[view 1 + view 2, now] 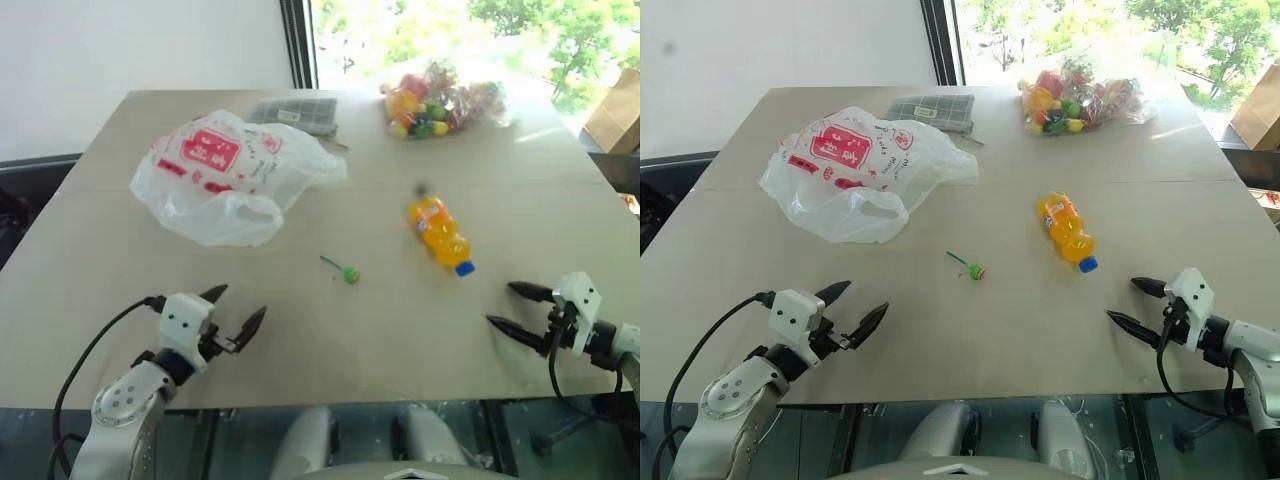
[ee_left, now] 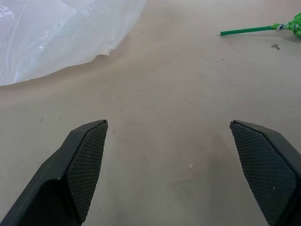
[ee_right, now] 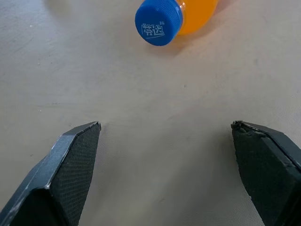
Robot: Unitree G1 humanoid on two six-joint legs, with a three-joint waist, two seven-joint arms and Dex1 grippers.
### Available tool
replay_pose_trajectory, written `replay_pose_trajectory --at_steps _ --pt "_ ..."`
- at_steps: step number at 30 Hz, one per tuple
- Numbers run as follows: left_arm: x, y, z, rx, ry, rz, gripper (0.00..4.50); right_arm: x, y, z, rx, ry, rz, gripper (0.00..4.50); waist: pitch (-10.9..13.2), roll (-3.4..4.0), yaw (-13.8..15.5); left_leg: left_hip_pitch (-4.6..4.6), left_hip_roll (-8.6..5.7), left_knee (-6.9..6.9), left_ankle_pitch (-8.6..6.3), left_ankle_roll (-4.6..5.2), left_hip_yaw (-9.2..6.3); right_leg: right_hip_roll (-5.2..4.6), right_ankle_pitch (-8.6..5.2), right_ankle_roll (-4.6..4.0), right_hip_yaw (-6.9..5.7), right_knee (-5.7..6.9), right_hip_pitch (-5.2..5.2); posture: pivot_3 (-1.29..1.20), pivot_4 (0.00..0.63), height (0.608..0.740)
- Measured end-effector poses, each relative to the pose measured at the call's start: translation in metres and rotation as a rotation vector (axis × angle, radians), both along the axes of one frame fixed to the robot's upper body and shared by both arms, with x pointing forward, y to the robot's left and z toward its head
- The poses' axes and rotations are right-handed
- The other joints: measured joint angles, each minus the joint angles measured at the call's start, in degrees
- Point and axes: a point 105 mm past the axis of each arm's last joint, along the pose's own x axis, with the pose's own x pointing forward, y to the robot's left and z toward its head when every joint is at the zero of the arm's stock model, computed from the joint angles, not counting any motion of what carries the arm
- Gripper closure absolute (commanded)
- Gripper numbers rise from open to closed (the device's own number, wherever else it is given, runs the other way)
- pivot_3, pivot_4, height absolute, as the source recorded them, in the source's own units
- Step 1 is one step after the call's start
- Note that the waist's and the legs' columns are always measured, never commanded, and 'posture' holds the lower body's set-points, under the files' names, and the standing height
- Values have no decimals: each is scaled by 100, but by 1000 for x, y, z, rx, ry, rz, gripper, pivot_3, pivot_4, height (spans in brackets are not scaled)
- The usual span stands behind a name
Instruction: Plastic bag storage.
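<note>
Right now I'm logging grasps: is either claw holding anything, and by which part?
Nothing is held. The left claw and right claw both stand open over bare table, apart from the plastic bag.

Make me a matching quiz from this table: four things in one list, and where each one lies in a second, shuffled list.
Things:
1. plastic bag
2. orange soda bottle
3. clear bag of colourful items
4. green lollipop

Places:
A. far right side of the table, by the window
B. middle of the table, between the white bag and the bottle
C. left side, just in front of the grey checked cloth
D. right of centre, lying on its side, blue cap toward the robot

Pairs: 1-C, 2-D, 3-A, 4-B
</note>
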Motion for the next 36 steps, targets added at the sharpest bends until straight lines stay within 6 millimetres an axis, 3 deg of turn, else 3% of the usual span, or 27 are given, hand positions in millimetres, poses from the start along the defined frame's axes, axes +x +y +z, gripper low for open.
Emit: replay_pose_trajectory --at_steps 7,22,36 --pt "4 -4 7 -23 -37 38 102 3 4 -5 19 -49 -74 0 1 -1 5 -4 -2 1 0 0 -1 -1 0 1 -1 0 -2 0 150 740" --pt "4 2 1 34 -22 87 102 4 6 -7 9 -98 -89 0 1 -2 1 -3 -1 0 0 0 -2 0 0 1 -2 -1 -2 0 150 740" --pt "7 -9 0 -6 -37 76 102 3 8 -5 8 -96 -87 0 2 -2 2 -3 -1 1 0 -1 -2 0 0 1 -3 0 -2 0 150 740"
